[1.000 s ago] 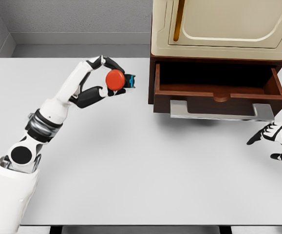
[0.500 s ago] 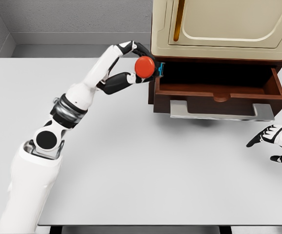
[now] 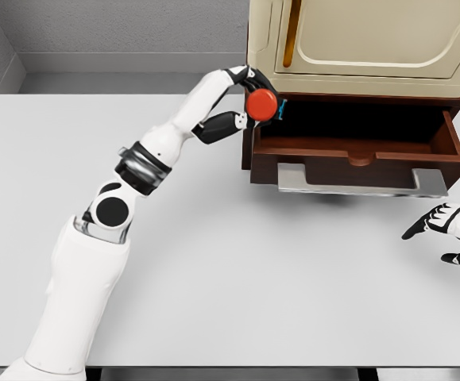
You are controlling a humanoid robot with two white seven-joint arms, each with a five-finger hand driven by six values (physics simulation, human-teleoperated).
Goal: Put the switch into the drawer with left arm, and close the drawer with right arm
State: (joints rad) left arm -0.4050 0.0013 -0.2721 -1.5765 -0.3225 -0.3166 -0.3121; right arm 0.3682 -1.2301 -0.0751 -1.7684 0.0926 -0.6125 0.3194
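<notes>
The switch has a round red button on a blue and black base. My left hand is shut on it and holds it in the air over the left wall of the open drawer, a dark brown wooden drawer with a grey handle under a cream cabinet. The drawer's inside is dark and nothing shows in it. My right hand rests open on the table at the right edge, below and right of the drawer front.
The white table spreads below and left of the cabinet. A grey wall runs along its far edge. The cabinet's body overhangs the drawer's rear part.
My left arm has carried the switch to the right and slightly up, from mid-table to the drawer's left edge. The right hand has stayed put.
</notes>
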